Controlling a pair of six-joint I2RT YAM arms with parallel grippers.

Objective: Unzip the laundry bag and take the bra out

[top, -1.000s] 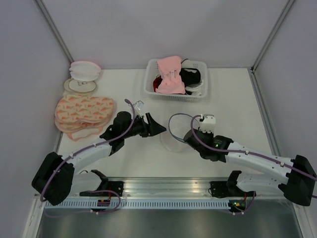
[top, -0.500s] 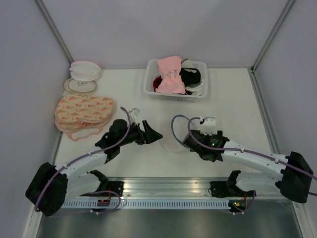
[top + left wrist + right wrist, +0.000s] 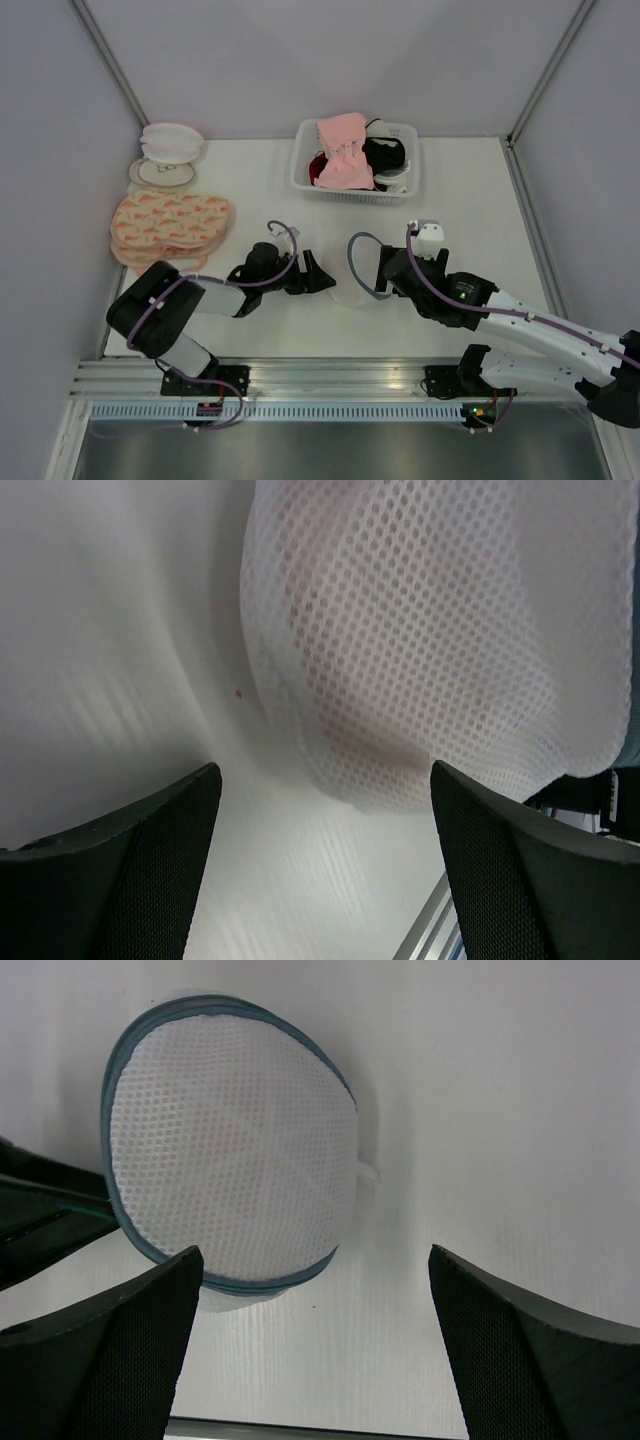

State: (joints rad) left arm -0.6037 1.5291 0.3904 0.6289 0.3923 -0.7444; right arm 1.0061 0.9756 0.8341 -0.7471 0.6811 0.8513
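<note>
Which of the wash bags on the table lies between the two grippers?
The round white mesh laundry bag with the dark zipper rim; the flat pink-orange patterned bags lie off to the left.

Left gripper is sliding lower, closing in on the laundry bag, jaws starting to close. Right gripper is rising and springing from shut to wide apart.
</note>
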